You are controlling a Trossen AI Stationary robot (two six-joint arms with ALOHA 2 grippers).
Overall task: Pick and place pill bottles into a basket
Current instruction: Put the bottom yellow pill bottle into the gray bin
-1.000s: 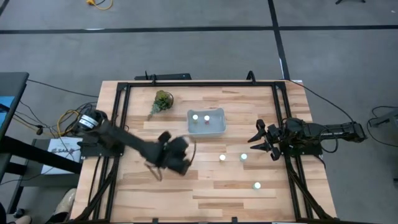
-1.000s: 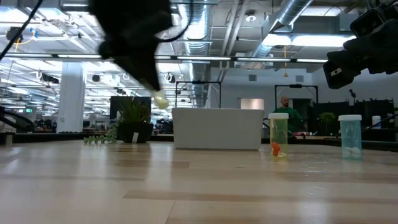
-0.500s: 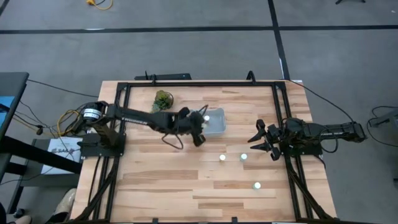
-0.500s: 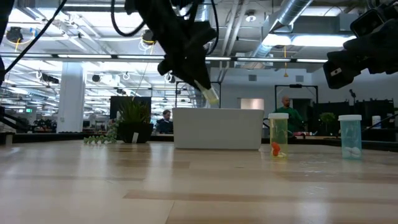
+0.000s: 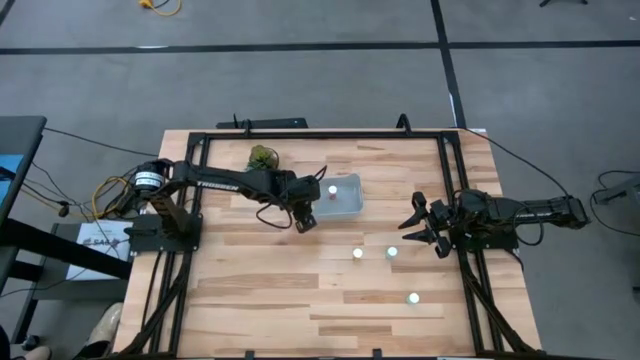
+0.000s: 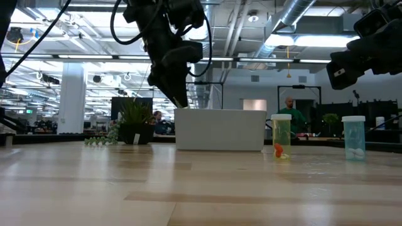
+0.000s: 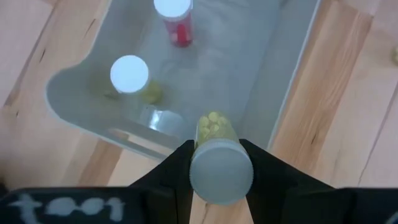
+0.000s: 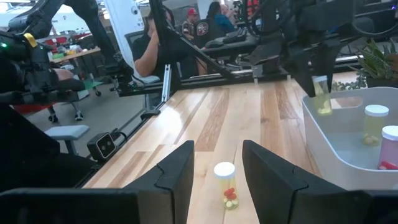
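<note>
My left gripper [image 5: 306, 203] is shut on a pill bottle [image 7: 215, 127] with yellow pills and a white cap, above the left end of the pale basket [image 5: 345, 204]. Two more bottles stand in the basket: one with red pills [image 7: 175, 17] and one with yellow pills [image 7: 130, 75]. Three bottles stand upright on the table near my right gripper [image 5: 357, 253] [image 5: 392, 252] [image 5: 413, 298]. My right gripper [image 5: 420, 228] is open and empty at the table's right side, with one bottle [image 8: 224, 185] ahead of its fingers. My left gripper pinches the bottle at its cap end [image 7: 199, 169] between its two fingers [image 7: 179, 169]. The fingers slant down from the table's left side and lie along the bottle, cap toward the wrist. The bottle is lifted clear and points down into the basket.
A green leafy sprig [image 5: 261, 161] lies to the left of the basket toward the far edge. A black metal frame [image 5: 200, 150] runs around the table. In the low view the basket [image 6: 220, 129] stands mid-table with two bottles [image 6: 281, 135] [image 6: 353, 137] to its right.
My left gripper has carried the bottle from the near-left middle of the table up and toward the far edge, to the basket. It then drew back slightly to the basket's left end and went lower, still shut on the bottle.
</note>
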